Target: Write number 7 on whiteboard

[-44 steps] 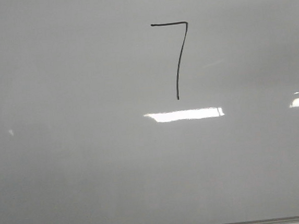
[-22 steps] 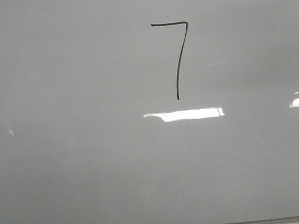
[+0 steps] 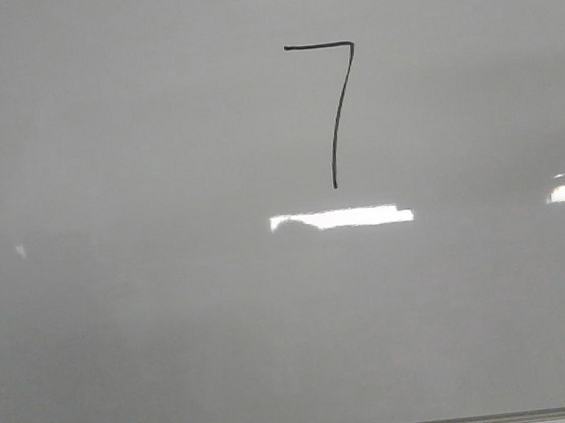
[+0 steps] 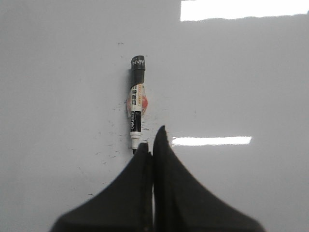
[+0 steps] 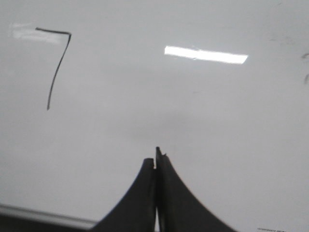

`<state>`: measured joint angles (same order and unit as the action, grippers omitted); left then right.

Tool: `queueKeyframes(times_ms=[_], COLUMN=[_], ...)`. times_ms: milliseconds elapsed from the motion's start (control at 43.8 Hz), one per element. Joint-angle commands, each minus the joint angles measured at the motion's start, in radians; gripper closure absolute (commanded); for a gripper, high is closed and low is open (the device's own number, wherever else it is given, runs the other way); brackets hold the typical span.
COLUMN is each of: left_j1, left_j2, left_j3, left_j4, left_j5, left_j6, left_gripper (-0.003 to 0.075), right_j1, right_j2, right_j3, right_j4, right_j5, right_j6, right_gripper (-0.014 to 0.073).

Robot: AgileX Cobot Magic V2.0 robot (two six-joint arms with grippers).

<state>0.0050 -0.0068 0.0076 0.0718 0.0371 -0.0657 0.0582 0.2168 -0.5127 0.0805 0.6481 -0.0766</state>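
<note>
1. The whiteboard (image 3: 153, 312) fills the front view, glossy and pale grey, with a thin metal strip along its near edge and bright glare patches.
2. The left gripper (image 4: 152, 145) has its black fingers pressed together, nothing between them; the right gripper (image 5: 155, 162) is likewise closed and empty.
3. The number 7 (image 3: 338, 108) sits on the board's far half, slightly right of centre; short top bar, long curved downstroke.
4. A marker (image 4: 135, 104) lies flat on the board just beyond the left fingertips; whether they touch is unclear.
</note>
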Motion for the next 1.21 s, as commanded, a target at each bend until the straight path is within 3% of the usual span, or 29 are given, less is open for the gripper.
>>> queueKeyframes(times_ms=[0, 229, 434, 868, 1188], left_j1=[0.000, 0.000, 0.000, 0.000, 0.000], left_j2=[-0.012, -0.012, -0.012, -0.012, -0.012], left_j3=[0.012, 0.012, 0.012, 0.012, 0.012], left_j4=[-0.006, -0.006, -0.006, -0.006, -0.006], left_j5=[-0.088, -0.088, -0.088, -0.088, -0.088], left_j6=[-0.001, -0.001, -0.001, -0.001, -0.001], left_gripper=[0.0741, 0.0741, 0.0741, 0.0741, 0.0741], right_j1=[-0.049, -0.090, -0.090, -0.090, -0.090], right_j2=[-0.080, -0.246, -0.245, -0.245, -0.246], right_j3=[0.110, 0.392, 0.539, 0.537, 0.537], right_j4=[-0.010, -0.010, -0.008, -0.008, -0.124], right_j5=[-0.234, -0.475, -0.696, -0.699, -0.739], right_j6=[-0.006, -0.006, -0.006, -0.002, 0.130], right_gripper=[0.0662, 0.0662, 0.0662, 0.0662, 0.0662])
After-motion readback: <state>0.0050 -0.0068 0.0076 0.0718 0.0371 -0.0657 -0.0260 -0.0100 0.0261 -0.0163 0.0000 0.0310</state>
